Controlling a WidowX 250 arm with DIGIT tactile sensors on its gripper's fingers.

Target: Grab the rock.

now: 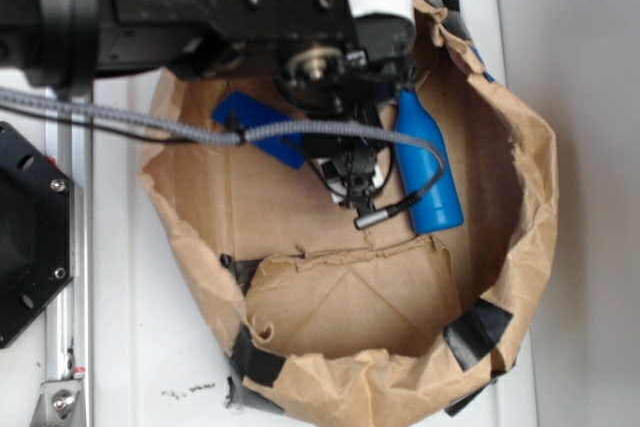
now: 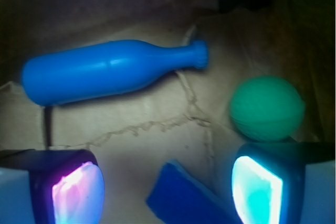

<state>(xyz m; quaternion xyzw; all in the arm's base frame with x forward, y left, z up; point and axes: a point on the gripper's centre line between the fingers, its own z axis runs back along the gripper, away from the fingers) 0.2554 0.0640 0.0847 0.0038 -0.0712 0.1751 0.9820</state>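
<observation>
Wrist view shows the gripper (image 2: 168,187) with jaws spread apart and empty, a blue block (image 2: 181,198) between them, green ball (image 2: 268,107) at two o'clock, blue bottle (image 2: 105,72) at eleven; rock not visible, bearing undeterminable.

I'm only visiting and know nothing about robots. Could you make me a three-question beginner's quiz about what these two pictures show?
1. True or false: the blue bottle stands upright.
2. What sits nearest the green ball? A) the bottle's neck B) the bottle's base
3. Fill in: the gripper fingers are ____, with nothing between them but part of a blue block.

Key: 1 false, it lies on its side in the paper bag. 2 A. 3 open. The rock shows in neither view.
</observation>
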